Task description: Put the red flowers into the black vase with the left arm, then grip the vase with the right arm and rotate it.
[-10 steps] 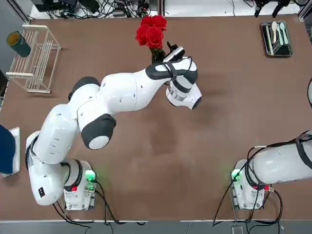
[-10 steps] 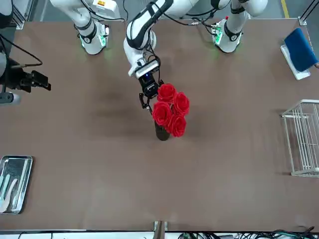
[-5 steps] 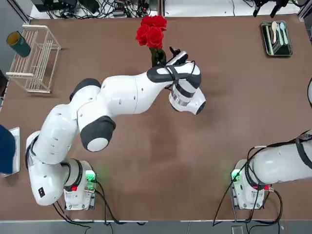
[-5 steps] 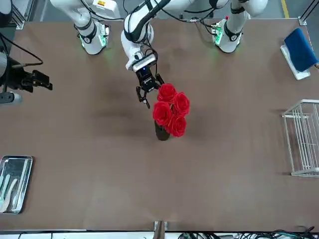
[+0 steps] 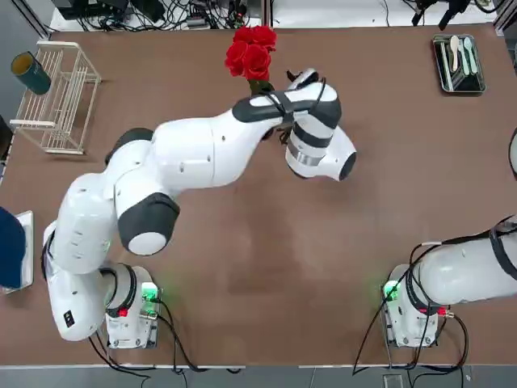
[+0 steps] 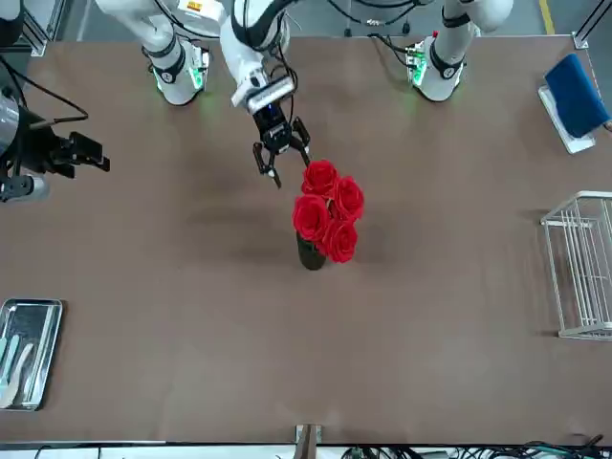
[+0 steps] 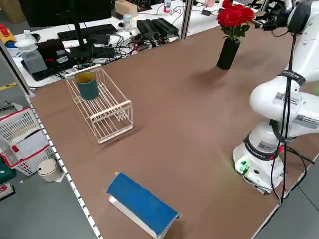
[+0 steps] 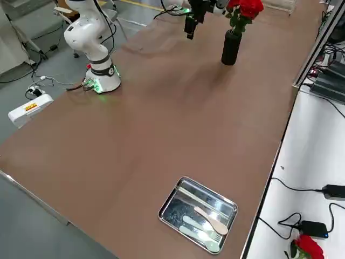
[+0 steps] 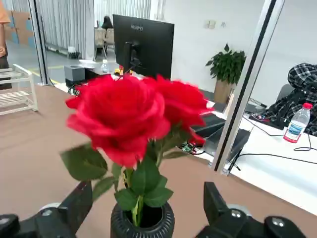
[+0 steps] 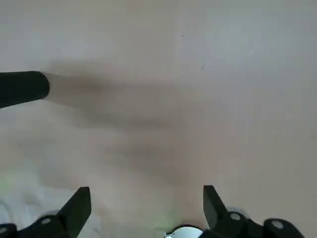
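A monitor beyond the counter is showing the brand "HUAWEI" on its back; nothing else is reading clearly.

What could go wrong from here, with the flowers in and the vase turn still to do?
The left gripper hangs open right beside the red flowers; a careless retreat might snag a bloom and tip the slim black vase. The blooms lean over one side, so the right gripper, now open and far off, might brush them on approach.

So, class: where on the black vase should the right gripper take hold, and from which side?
Probably the bare mid-body of the black vase, approached level from the robot's right. It stands upright and slim, and the red flowers crowd its mouth, blocking a top grasp.
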`<state>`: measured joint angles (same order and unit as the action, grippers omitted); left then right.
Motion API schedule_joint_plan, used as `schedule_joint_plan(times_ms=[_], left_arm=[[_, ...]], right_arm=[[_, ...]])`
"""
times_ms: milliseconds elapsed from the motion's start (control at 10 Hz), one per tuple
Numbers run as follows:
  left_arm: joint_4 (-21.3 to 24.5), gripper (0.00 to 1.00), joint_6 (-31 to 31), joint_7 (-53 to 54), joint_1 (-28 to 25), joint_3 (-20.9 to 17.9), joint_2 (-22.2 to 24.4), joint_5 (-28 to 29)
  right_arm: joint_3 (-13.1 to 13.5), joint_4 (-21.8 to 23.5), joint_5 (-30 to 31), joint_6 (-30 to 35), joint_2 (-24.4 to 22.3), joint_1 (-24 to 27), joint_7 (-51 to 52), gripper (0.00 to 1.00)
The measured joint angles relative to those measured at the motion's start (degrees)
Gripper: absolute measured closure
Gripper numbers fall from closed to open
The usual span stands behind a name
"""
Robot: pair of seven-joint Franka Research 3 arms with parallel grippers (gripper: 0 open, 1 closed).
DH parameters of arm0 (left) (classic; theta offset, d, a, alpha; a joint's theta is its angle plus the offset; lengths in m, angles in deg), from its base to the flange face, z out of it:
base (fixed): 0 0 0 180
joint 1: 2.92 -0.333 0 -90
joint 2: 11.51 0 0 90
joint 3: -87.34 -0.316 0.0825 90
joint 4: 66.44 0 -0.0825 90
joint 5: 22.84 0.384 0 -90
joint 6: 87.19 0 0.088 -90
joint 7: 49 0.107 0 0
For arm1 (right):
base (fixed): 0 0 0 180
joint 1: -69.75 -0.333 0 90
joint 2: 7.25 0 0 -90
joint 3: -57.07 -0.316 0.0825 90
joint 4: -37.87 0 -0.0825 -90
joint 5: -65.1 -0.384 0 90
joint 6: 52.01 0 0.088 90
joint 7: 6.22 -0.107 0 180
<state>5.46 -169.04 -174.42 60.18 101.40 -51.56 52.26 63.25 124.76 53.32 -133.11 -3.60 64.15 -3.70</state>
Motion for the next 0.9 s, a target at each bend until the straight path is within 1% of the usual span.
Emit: schedule_joint_plan(times_ms=[200, 400, 600, 700, 900], left_arm=[[-0.26, 0.0, 0.42, 2.79, 0.07, 1.08, 6.01, -4.71], [-0.58, 0.0, 0.74, 6.64, -0.11, 0.97, 12.19, -10.26], [-0.65, 0.0, 1.1, 9.96, -1.16, 0.31, 18.94, -16.4], [-0.57, 0.0, 1.17, 11.31, -3.06, 0.23, 21.55, -19.21], [-0.5, 0.0, 1.0, 14.64, -9.13, 0.01, 24.78, -24.31]], right_arm=[[-0.01, 0.05, -2.84, -1.39, 0.29, -0.03, 0.0, 0.0], [-0.18, 0.2, -6.21, -4.0, 1.92, -0.8, 0.0, 0.0], [-0.46, 0.51, -9.17, -7.83, 4.55, -3.5, 0.0, 0.0], [-0.9, 0.63, -9.89, -10.37, 5.83, -5.83, -0.02, 0.0], [-3.49, 0.82, -10.17, -16.14, 8.58, -9.46, -1.94, 0.0]])
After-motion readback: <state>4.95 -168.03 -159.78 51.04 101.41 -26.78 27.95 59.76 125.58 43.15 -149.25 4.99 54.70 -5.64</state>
